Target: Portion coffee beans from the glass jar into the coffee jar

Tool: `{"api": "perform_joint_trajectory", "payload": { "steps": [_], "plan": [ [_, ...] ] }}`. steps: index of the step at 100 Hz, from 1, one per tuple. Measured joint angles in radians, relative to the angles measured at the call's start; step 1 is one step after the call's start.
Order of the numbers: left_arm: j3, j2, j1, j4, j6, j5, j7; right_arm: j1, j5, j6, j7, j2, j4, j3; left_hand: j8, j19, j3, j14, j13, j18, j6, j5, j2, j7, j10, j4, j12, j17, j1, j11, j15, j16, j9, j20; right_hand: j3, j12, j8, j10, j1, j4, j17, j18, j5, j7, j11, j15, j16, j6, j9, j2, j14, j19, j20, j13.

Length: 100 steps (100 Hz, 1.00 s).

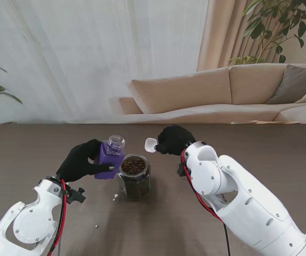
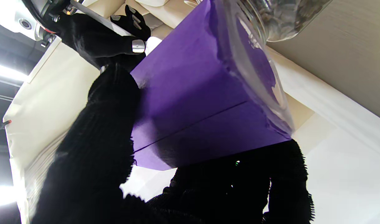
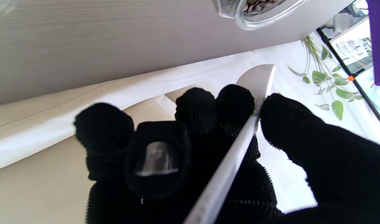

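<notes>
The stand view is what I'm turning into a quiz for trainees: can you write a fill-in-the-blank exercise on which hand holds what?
1. The left hand holds the coffee jar, whose wrap is coloured ____.
2. The right hand grips a white ____.
3. The glass jar standing on the table is filled with coffee ____.
4. The glass jar's lid is ____.

Missing words: purple; scoop; beans; off

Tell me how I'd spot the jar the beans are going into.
Find the brown table in front of the beige sofa. Near its middle, the left hand holds the coffee jar beside an open glass jar of dark beans. Its purple wrap sets it apart; the glass jar is bare.
</notes>
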Motion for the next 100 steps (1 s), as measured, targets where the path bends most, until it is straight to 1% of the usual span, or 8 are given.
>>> {"api": "perform_joint_trajectory", "payload": {
  "steps": [17, 29, 39, 51, 64, 76, 100],
  "plan": [
    [-0.01, -0.001, 0.013, -0.003, -0.001, 0.005, 0.007, 0.02, -0.009, -0.012, -0.014, -0.004, 0.001, -0.048, 0.0, 0.0, 0.0, 0.0, 0.0, 0.0, 0.0, 0.0, 0.0, 0.0, 0.0, 0.0, 0.0, 0.0, 0.0, 0.0, 0.0, 0.0, 0.0, 0.0, 0.0, 0.0, 0.007, -0.008, -0.003, 0.0, 0.0, 0.0, -0.011, 0.001, 0.001, 0.0, 0.0, -0.008, -0.002, 0.0, -0.008, 0.0, 0.0, 0.0],
    [-0.017, -0.001, 0.021, -0.004, -0.002, 0.007, 0.013, 0.032, -0.099, -0.064, -0.024, -0.005, 0.007, -0.084, 0.0, 0.0, 0.0, 0.0, 0.0, 0.0, 0.0, 0.0, 0.0, 0.0, 0.0, 0.0, 0.0, 0.0, 0.0, 0.0, 0.0, 0.0, 0.0, 0.0, 0.001, 0.0, 0.011, -0.018, -0.012, 0.0, 0.0, -0.002, -0.011, 0.001, 0.012, 0.0, 0.0, -0.02, -0.01, 0.0, -0.022, 0.0, 0.0, 0.0],
    [-0.02, -0.001, 0.026, -0.005, -0.002, 0.007, 0.013, 0.041, -0.125, -0.078, -0.03, -0.005, 0.01, -0.105, 0.0, 0.0, 0.0, 0.0, 0.0, 0.0, 0.0, 0.0, 0.0, 0.0, 0.0, 0.0, 0.0, 0.0, 0.0, 0.0, 0.0, 0.0, 0.0, 0.0, 0.001, 0.0, 0.011, -0.019, -0.012, 0.0, 0.0, -0.002, -0.011, 0.001, 0.012, 0.0, 0.0, -0.021, -0.01, 0.0, -0.022, 0.0, 0.0, 0.0],
    [-0.024, -0.001, 0.032, -0.012, 0.0, 0.007, 0.008, 0.06, -0.18, -0.098, -0.033, -0.004, 0.023, -0.137, 0.0, 0.0, 0.0, 0.0, 0.0, 0.0, 0.0, 0.0, 0.0, 0.0, 0.0, 0.0, 0.0, 0.0, 0.0, 0.0, 0.0, 0.0, 0.0, 0.0, 0.001, 0.0, 0.012, -0.02, -0.013, 0.0, 0.0, -0.014, -0.011, 0.001, 0.012, 0.0, 0.0, -0.022, -0.01, 0.0, -0.023, 0.0, 0.0, 0.0],
    [-0.025, 0.0, 0.038, -0.017, 0.006, 0.007, 0.005, 0.082, -0.196, -0.114, -0.037, -0.004, 0.043, -0.163, 0.0, 0.0, 0.0, 0.001, 0.0, 0.0, 0.0, 0.0, 0.0, 0.0, 0.0, 0.0, 0.0, 0.0, 0.0, 0.0, 0.0, 0.0, 0.0, 0.0, 0.001, 0.0, 0.013, -0.03, -0.021, 0.0, 0.0, -0.015, -0.011, 0.001, 0.013, 0.0, 0.0, -0.033, -0.01, 0.0, -0.033, 0.0, 0.0, 0.0],
    [-0.026, 0.0, 0.043, -0.021, 0.01, 0.008, 0.005, 0.103, -0.208, -0.119, -0.043, -0.005, 0.064, -0.189, 0.0, 0.0, 0.0, 0.002, 0.0, 0.0, 0.0, 0.0, 0.0, 0.0, 0.0, 0.0, 0.0, 0.0, 0.0, 0.0, 0.0, 0.0, 0.0, 0.0, 0.001, 0.0, 0.013, -0.031, -0.021, 0.0, 0.0, -0.015, -0.011, 0.001, 0.013, -0.001, 0.0, -0.034, -0.01, 0.0, -0.034, 0.0, 0.0, 0.0],
    [-0.031, -0.001, 0.05, -0.024, 0.01, 0.013, 0.008, 0.149, -0.247, -0.137, -0.074, -0.011, 0.132, -0.244, 0.0, 0.0, 0.0, 0.005, 0.0, 0.0, 0.0, 0.0, 0.0, 0.0, 0.0, 0.0, 0.0, -0.001, 0.0, 0.0, 0.0, 0.0, 0.0, 0.001, 0.001, 0.0, 0.013, -0.036, -0.024, 0.0, 0.0, -0.017, -0.011, 0.001, 0.013, -0.005, 0.0, -0.04, -0.01, 0.0, -0.039, 0.0, 0.0, 0.0]
  ]
}}
